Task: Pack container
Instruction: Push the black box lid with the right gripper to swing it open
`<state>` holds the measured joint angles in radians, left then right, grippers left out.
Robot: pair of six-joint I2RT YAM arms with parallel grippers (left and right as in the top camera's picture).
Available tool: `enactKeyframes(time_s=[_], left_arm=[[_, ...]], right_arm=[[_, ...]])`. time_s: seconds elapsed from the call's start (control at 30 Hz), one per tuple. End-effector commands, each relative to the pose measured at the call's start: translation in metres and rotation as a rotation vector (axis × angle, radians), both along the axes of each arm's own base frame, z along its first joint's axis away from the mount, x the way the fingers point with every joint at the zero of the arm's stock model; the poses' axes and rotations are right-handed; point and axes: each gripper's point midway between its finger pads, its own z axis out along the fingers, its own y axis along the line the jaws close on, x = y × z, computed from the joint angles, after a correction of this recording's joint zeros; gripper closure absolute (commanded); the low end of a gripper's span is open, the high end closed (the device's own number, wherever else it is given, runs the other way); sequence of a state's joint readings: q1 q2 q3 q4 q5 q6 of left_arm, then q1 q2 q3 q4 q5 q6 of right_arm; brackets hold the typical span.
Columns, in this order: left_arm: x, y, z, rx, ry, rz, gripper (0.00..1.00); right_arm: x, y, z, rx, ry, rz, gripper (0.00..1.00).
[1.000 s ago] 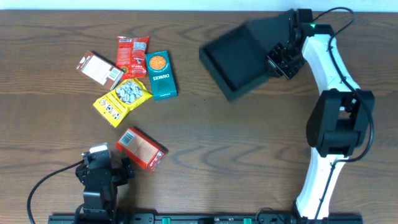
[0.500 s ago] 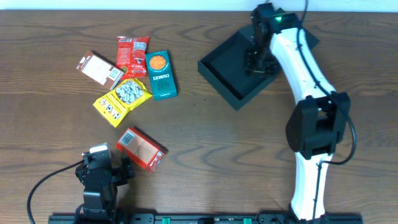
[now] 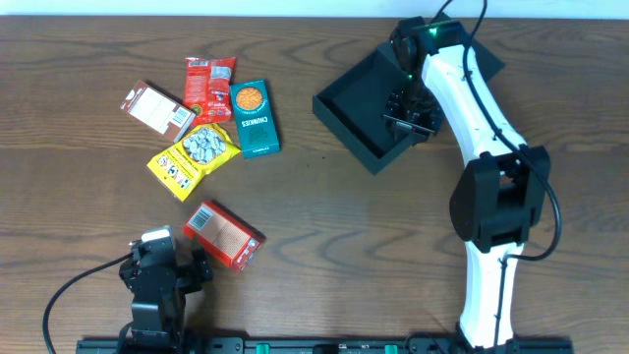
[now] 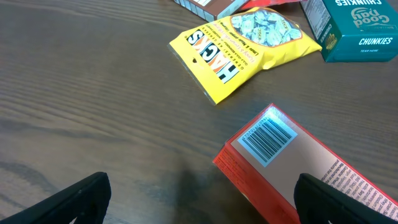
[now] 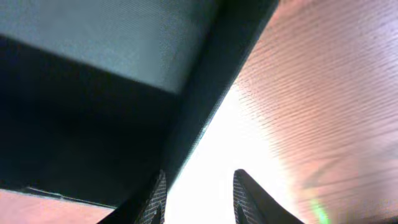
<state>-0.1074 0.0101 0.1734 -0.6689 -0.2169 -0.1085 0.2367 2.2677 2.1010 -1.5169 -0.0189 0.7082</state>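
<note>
Container: dark matte square box, plain, top open, sitting angled right of centre toward far edge of table. Right gripper over its right wall, fingers slightly parted, released. Left gripper near left, spread wide.

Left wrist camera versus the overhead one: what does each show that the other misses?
Only the left wrist view shows close up the barcode on the red-orange box and the lettering on the yellow packet. Only the overhead view shows the dark container and the right claw at its edge. Both show the red-orange box, the yellow packet, the teal Chunkies packet and the wooden table.
</note>
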Motion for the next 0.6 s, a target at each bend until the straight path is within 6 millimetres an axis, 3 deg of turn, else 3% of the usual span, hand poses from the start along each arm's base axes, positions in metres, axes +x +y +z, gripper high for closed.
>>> enactKeyframes(time_s=[0.0, 0.47, 0.57], left_arm=[[0.000, 0.002, -0.003, -0.003, -0.001, 0.018, 0.05], [0.000, 0.002, -0.003, -0.003, -0.001, 0.018, 0.05], [0.000, 0.002, -0.003, -0.003, -0.001, 0.018, 0.05]], right_arm=[[0.006, 0.002, -0.001, 0.010, -0.014, -0.093, 0.64], [0.006, 0.014, -0.034, 0.074, -0.003, -0.167, 0.67], [0.008, 0.015, -0.038, 0.080, -0.009, -0.167, 0.77]])
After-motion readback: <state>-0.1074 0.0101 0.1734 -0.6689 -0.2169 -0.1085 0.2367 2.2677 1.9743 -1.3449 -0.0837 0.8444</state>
